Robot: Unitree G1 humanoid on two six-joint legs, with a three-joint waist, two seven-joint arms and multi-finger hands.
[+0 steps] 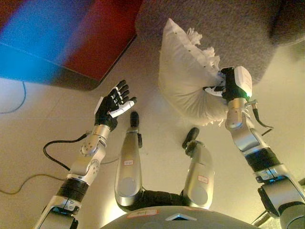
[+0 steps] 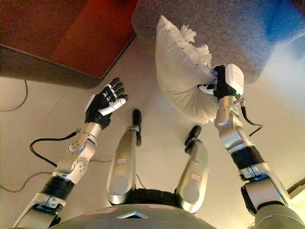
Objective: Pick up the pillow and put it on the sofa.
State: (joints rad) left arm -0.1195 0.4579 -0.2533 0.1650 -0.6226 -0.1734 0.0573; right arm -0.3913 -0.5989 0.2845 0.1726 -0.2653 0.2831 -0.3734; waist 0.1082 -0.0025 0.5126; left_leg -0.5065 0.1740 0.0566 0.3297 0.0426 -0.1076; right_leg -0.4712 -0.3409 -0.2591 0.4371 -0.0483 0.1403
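A white pillow (image 1: 188,76) with a fringed edge hangs in the air in front of the grey sofa (image 1: 228,28). My right hand (image 1: 230,85) is shut on the pillow's right side, bunching the cloth. The pillow's upper corner overlaps the sofa's front edge in view. My left hand (image 1: 114,102) is open and empty, raised over the floor to the left of the pillow, apart from it. The same scene shows in the right eye view, with the pillow (image 2: 183,71) and the right hand (image 2: 221,83).
A dark red and brown piece of furniture (image 1: 105,38) stands at the upper left, beside the sofa. Pale floor (image 1: 157,138) lies below the pillow. A thin cable (image 1: 14,188) runs over the floor at the left.
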